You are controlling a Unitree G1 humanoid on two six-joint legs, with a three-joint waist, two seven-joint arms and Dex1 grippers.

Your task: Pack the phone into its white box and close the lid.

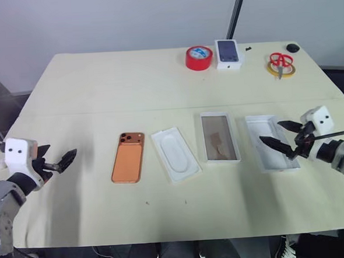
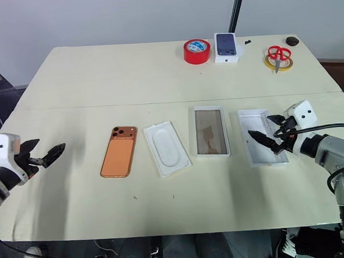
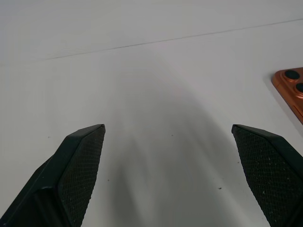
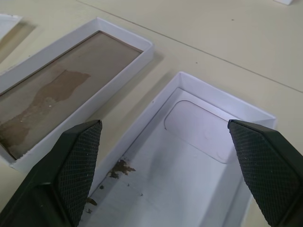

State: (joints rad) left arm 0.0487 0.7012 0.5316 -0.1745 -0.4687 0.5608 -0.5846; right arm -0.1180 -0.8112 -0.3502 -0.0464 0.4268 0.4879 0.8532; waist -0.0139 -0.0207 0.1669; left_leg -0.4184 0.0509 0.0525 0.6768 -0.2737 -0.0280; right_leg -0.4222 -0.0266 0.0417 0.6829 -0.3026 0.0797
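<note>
The copper-orange phone (image 1: 128,157) lies back up on the table, left of centre, its lens corner (image 3: 289,84) at the edge of the left wrist view. The white box (image 1: 219,137) with a brownish floor lies right of centre. The all-white lid (image 1: 271,141) lies open side up further right. My left gripper (image 1: 58,160) hovers open above bare table, well left of the phone. My right gripper (image 1: 279,135) is open over the lid's right part, fingers pointing left, nothing between them. In the right wrist view the lid (image 4: 199,156) sits between the fingertips, the box (image 4: 61,94) beside it.
A thin white insert (image 1: 175,154) with an oval recess lies between phone and box. At the table's far edge are a red tape roll (image 1: 198,58), a small white box with a phone picture (image 1: 229,53), red scissors on yellow tape (image 1: 281,64) and a small black object (image 1: 293,48).
</note>
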